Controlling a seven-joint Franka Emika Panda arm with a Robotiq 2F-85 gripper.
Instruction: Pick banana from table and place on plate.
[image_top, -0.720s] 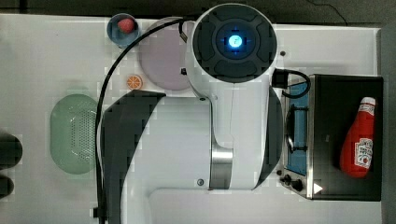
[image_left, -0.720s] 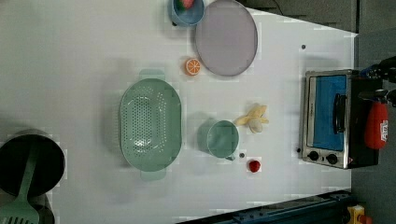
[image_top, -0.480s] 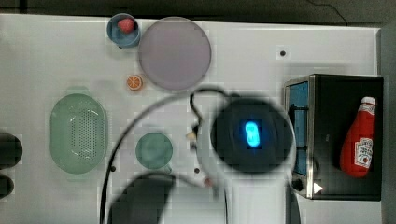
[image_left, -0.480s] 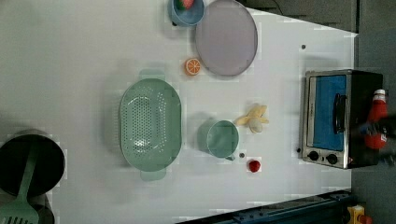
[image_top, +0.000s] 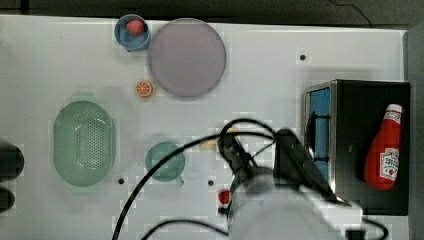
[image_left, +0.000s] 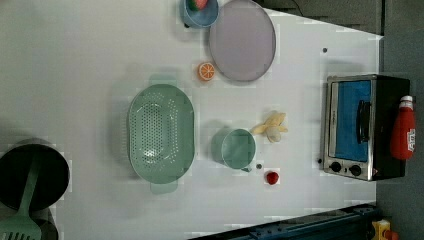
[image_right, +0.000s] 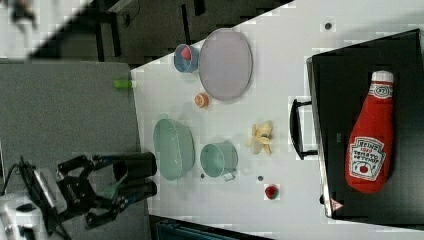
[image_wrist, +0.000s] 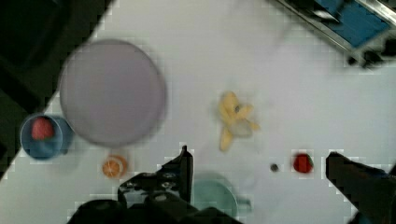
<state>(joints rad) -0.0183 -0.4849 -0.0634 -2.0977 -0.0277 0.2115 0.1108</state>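
The banana (image_wrist: 235, 117), small, pale yellow and partly peeled, lies on the white table (image_wrist: 261, 56). My gripper (image_wrist: 257, 154) hangs above the table a little short of it, open wide, with nothing between its dark fingers (image_wrist: 184, 168). In the left view the banana (image_left: 271, 127) rests between the teal cup (image_left: 237, 148) and the toaster oven (image_left: 357, 127). My arm (image_top: 280, 200) covers most of the banana (image_top: 209, 145) in the top view. The lavender-grey plate (image_top: 187, 57) sits bare at the top view's upper middle, well away from the banana. The right view also shows the plate (image_right: 225, 64) and the banana (image_right: 261, 136).
Beside the plate are a blue bowl (image_top: 132, 31) holding a red fruit and an orange slice (image_top: 143, 88). A green basket (image_top: 84, 143) is at the top view's left and a small red ball (image_top: 224, 196) lies near my arm. A ketchup bottle (image_top: 384, 147) lies on the oven (image_top: 360, 100).
In the top view my arm has swung from over the plate down to the area over the banana, uncovering the plate. Nothing on the table has moved.
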